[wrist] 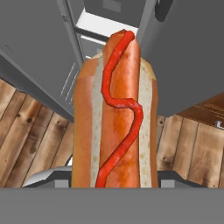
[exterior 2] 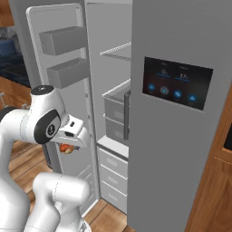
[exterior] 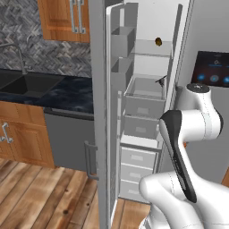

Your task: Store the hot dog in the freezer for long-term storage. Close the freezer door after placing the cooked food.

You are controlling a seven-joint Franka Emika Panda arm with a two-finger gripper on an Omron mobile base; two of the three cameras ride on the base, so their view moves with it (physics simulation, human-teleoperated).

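Hot dog [wrist: 114, 118] is clamped lengthwise in the gripper [exterior 2: 68, 147], low outside the open freezer [exterior: 147, 89]. It should be lifted, kept level, and fed onto a clear shelf [exterior: 152, 48], avoiding the freezer door [exterior 2: 59, 68] bins.

Hot dog [wrist: 116, 118]: its lower end goes behind the grey gripper body at the bottom of your hand view, so you can see only part of the claw's grip on it. In your right base view the claw [exterior 2: 68, 147] sits under the arm's wrist, with just an orange scrap of hot dog peeking out. Freezer [exterior: 145, 94]: the arm covers its lower right drawers in the left base view. The dark lump [exterior: 158, 42] on the upper shelf is too small to identify.
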